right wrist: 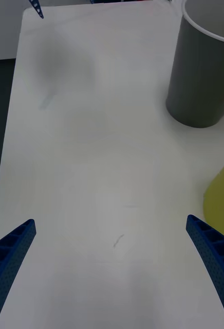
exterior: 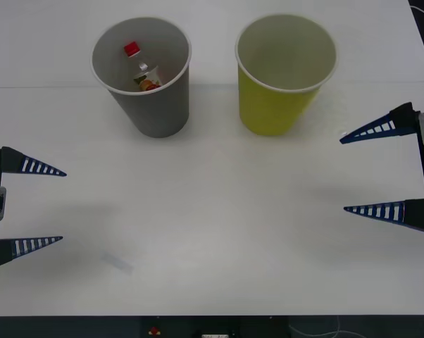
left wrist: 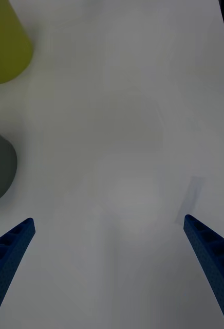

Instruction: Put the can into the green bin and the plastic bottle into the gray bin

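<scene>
The bottle (exterior: 141,70) lay inside the gray bin (exterior: 159,105), well apart from the left gripper (exterior: 63,205) and right gripper (exterior: 343,173), both spread wide and empty.

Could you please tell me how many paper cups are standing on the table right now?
2: the gray bin stands on the robot's left with the plastic bottle inside; the green bin stands beside it, to the right.

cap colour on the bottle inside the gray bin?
Red. The plastic bottle lies in the gray bin; the front view shows it best.
</scene>
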